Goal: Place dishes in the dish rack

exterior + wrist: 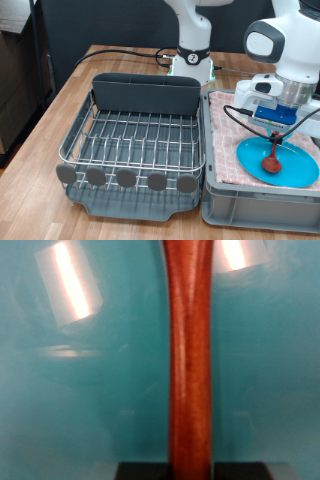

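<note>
Dish rack (135,140) stands toward the desk's left side in the exterior view; its wire grid carries no dishes. To its right sits a grey crate (262,195) lined with pink checked cloth (225,130). The blue plate (285,168) lies flat on that cloth.

The gripper (274,122) hangs above the plate, closed on the handle of the wooden spoon (190,360), which lies on the plate.

Judgement: spoon light, rigid, not fragile; handle the proper hold. Plate glossy, likely slippery.

Surface: wooden desk (50,110). Cup not visible. Surroundings dark, indistinct.
</note>
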